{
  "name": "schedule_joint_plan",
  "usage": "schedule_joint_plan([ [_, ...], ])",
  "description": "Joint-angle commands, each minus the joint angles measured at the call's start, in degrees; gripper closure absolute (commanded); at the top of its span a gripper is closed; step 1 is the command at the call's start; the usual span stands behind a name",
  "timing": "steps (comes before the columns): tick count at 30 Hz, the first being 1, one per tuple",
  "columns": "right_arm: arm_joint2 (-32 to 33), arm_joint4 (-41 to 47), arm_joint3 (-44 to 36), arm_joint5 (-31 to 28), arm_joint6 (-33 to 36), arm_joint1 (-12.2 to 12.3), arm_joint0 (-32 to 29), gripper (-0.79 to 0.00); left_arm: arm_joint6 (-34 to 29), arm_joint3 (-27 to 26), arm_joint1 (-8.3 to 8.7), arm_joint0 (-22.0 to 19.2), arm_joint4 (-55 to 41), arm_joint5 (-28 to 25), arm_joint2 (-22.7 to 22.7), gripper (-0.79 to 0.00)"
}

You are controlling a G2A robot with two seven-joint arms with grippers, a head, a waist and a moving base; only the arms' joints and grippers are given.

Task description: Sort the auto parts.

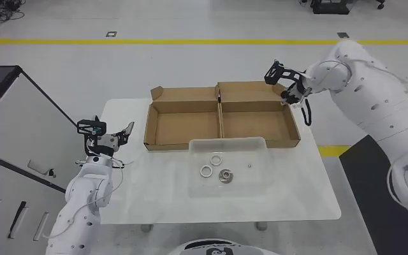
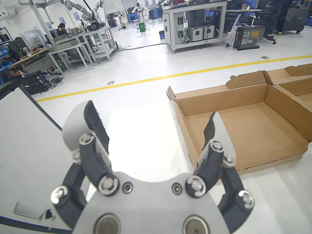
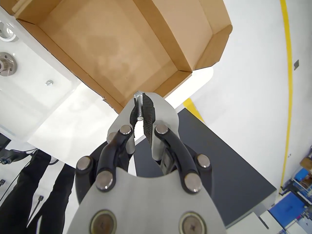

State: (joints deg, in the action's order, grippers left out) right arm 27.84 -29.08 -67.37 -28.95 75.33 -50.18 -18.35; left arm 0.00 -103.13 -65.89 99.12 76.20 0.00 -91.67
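A: Where do we stand with the right gripper [image 3: 140,99]?

B: We have it pinched almost fully closed on a small threaded bolt [image 3: 139,109]. The bolt lies lengthwise between the pads, with one end showing toward the wrist. From above, we see that gripper by the far outer corner of the right cardboard box [image 1: 255,124].

A: So the bolt is over the rim, not over the floor of the box?

B: As we read the wrist view, yes. The tips sit above the box wall near a corner. We judge the step in hand to be dropping the bolt into that box, so we should carry it inward over the bare cardboard first. Then we should come low before we part the fingers, because a bolt released from height may bounce or roll over that low wall.

A: And the left gripper [image 2: 151,113]?

B: It is spread wide and grasps nothing. It hangs above the table [image 1: 299,191] edge, just beside the left cardboard box [image 1: 182,124].

A: What do we have left to sort?

B: In the clear tray [image 1: 194,145] in front of the boxes we see a white ring [image 1: 217,159], a second ring [image 1: 206,171], a metal flange [image 1: 224,175] and a small nut [image 1: 249,166] — none of them looks to touch another, so we expect clean single picks
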Motion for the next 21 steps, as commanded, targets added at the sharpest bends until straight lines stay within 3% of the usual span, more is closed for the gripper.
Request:
schedule_joint_plan([
  [1, -1.93, 0.29, 1.79, -0.07, -0.07, -0.59, 0.29, 0.0, 0.0, 0.0, 0.0, 0.0, 0.0, 0.0, 0.0, -0.785],
  [9, -7.77, 1.78, 8.15, -1.37, -1.37, -3.27, 0.78, 0.0, 0.0, 0.0, 0.0, 0.0, 0.0, 0.0, 0.0, -0.785],
  [21, -10.51, 0.86, 16.94, -3.22, -4.71, -7.57, -0.29, 0.0, 0.0, 0.0, 0.0, 0.0, 0.0, 0.0, 0.0, -0.785],
])
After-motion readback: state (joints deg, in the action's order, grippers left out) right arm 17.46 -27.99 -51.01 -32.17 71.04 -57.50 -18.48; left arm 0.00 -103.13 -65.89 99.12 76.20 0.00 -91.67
